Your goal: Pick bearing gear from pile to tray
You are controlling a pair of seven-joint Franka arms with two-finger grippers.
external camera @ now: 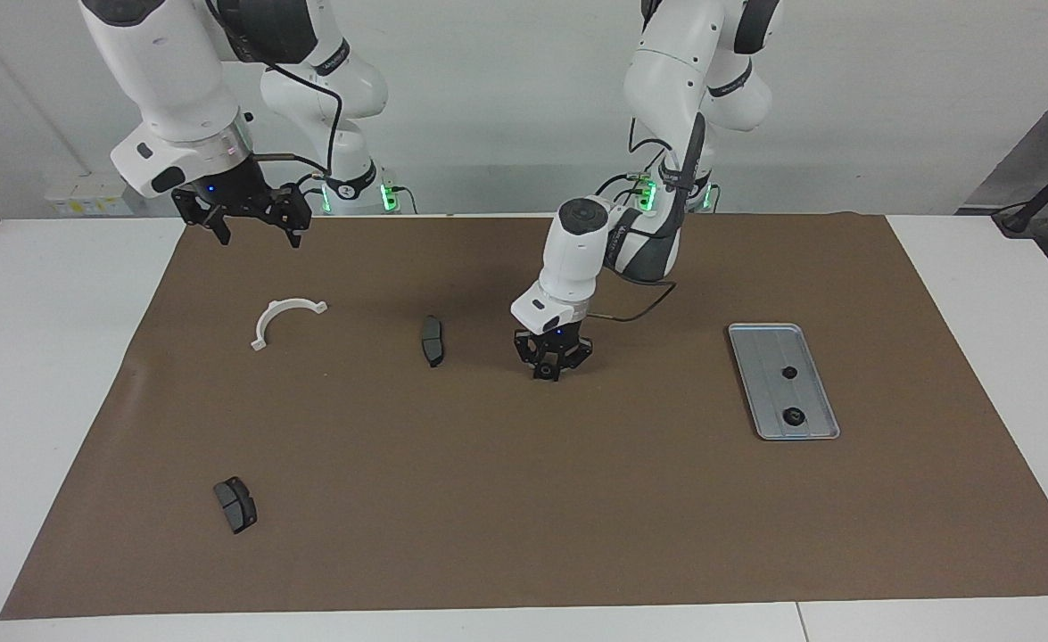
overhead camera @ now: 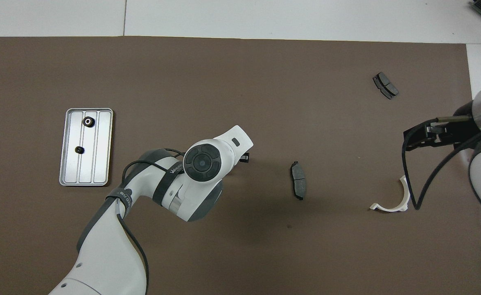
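My left gripper (external camera: 548, 373) is down on the brown mat (external camera: 524, 499) in the middle of the table, its fingers closed in around a small black bearing gear (external camera: 545, 367). In the overhead view the left wrist hides the gear. The rest of the pile lies scattered: a dark brake pad (external camera: 432, 340) beside that gripper, another brake pad (external camera: 235, 504) farther from the robots, and a white curved bracket (external camera: 283, 318). The silver tray (external camera: 760, 392) at the left arm's end holds two black gears (external camera: 788, 373) (external camera: 793, 415). My right gripper (external camera: 254, 230) hangs open and empty, high over the mat near the bracket.
The overhead view shows the tray (overhead camera: 103, 164), the brake pad (overhead camera: 298, 180) nearest the left arm, the other brake pad (overhead camera: 385, 85) and the bracket (overhead camera: 391, 203). A black cable loops under the right wrist (overhead camera: 412, 180). White tabletop borders the mat.
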